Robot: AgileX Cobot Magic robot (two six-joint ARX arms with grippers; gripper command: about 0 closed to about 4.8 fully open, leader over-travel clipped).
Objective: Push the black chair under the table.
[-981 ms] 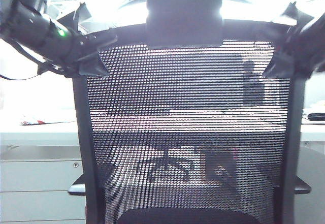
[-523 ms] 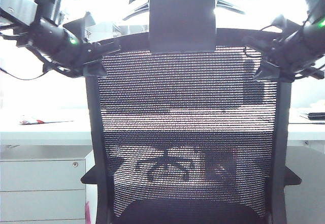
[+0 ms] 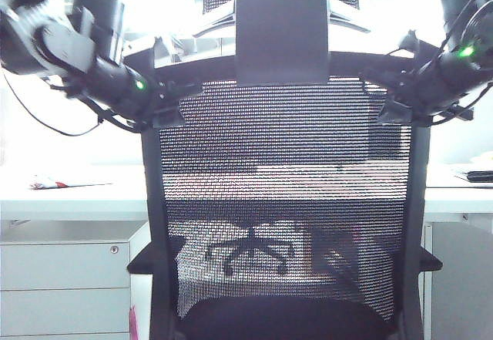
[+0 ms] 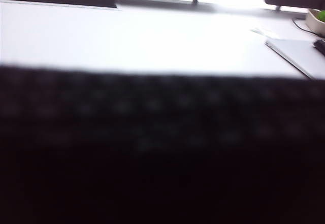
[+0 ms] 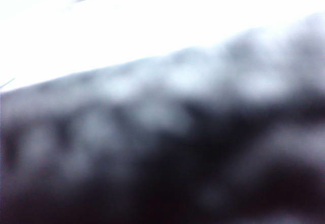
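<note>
Black mesh-backed office chair (image 3: 285, 201) stands directly before the long white desk (image 3: 69, 193). Left gripper (image 3: 166, 105) and right gripper (image 3: 393, 105) press its upper corners; jaw state indeterminable. Push lies straight ahead.

Black chair (image 3: 285, 201) before the table (image 3: 69, 193) (tools (image 3: 173, 109) (image 3: 393, 105) at its upper corners).

1. The chair (image 3: 285, 201) now looks smaller and stands closer to the table (image 3: 69, 193).
2. The left gripper (image 3: 171, 102) and right gripper (image 3: 391, 102) have moved forward with the chair's top corners.
</note>
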